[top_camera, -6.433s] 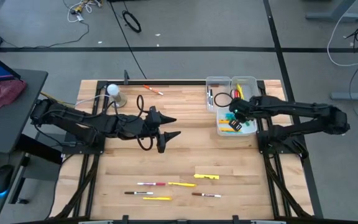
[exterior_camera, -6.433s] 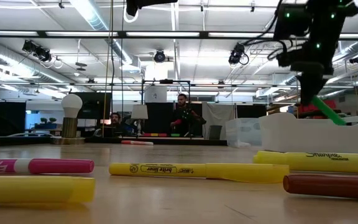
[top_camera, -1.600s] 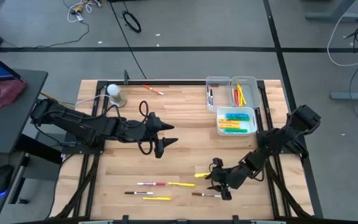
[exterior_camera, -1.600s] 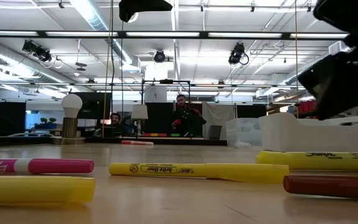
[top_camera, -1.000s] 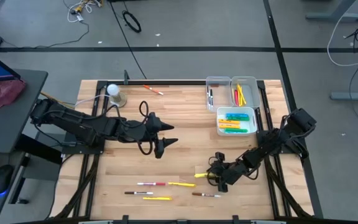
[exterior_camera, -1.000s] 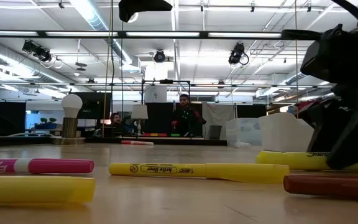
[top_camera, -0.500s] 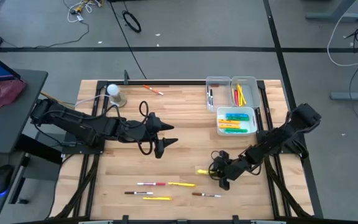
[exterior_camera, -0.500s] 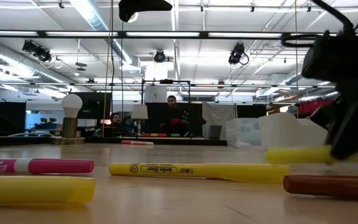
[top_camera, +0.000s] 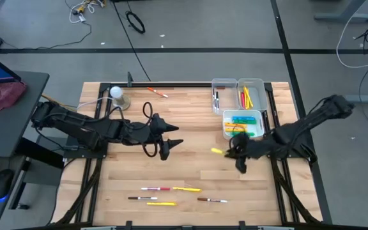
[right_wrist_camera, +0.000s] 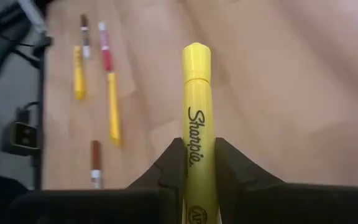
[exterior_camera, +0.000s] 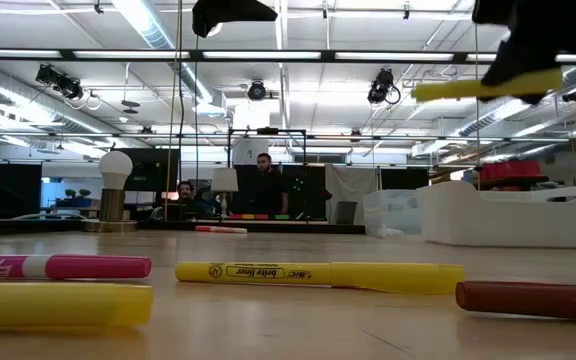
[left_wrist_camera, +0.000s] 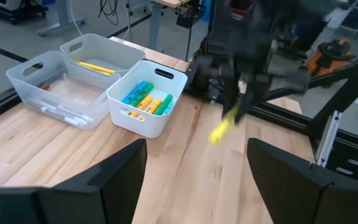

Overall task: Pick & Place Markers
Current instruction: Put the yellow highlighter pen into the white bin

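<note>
Since a second ago I have lifted my right gripper (top_camera: 237, 153) off the wood, fingers clamped on the yellow Sharpie highlighter (right_wrist_camera: 197, 134), held level above the table (top_camera: 190, 134) near the highlighter bin (top_camera: 243, 124). My left gripper (top_camera: 171, 135) waits mid-table, spread wide.

Grey floor (top_camera: 190, 25) — ceiling strip lights (exterior_camera: 158, 25) overhead.
</note>
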Motion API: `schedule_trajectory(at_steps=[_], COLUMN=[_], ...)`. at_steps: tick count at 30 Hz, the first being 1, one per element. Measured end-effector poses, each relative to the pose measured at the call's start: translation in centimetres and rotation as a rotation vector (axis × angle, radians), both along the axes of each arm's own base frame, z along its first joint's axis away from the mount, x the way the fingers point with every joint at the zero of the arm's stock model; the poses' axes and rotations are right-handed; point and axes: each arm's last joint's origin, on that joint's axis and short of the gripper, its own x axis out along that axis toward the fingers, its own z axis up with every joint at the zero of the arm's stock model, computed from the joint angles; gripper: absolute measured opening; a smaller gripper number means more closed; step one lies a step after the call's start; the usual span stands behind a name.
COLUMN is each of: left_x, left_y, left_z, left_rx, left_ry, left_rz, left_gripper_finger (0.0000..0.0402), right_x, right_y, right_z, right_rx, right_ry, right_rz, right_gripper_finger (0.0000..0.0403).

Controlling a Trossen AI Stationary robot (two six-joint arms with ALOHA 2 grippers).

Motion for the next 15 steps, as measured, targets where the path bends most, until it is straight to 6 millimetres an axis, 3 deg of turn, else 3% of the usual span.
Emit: schedule_trajectory(at_steps=[9, 15], left_x=[0.2, 0.3], left_y=[1.3, 2.3], left_z=[0.0, 0.1], left_rx=[0.000, 0.000], left_ry=[-0.005, -0.006], left_rz=[0.047, 0.079], left_gripper_finger=[0.0282, 0.0282], right_x=[-3.0, -4.9], right_y=[-5.4, -8.3], right_z=[8.5, 10.9], right_rx=[-0.204, -0.211], right_ry=[0.264, 0.400], right_rz=[-0.094, -0.152], right_gripper_finger=[0.0050, 0.0050])
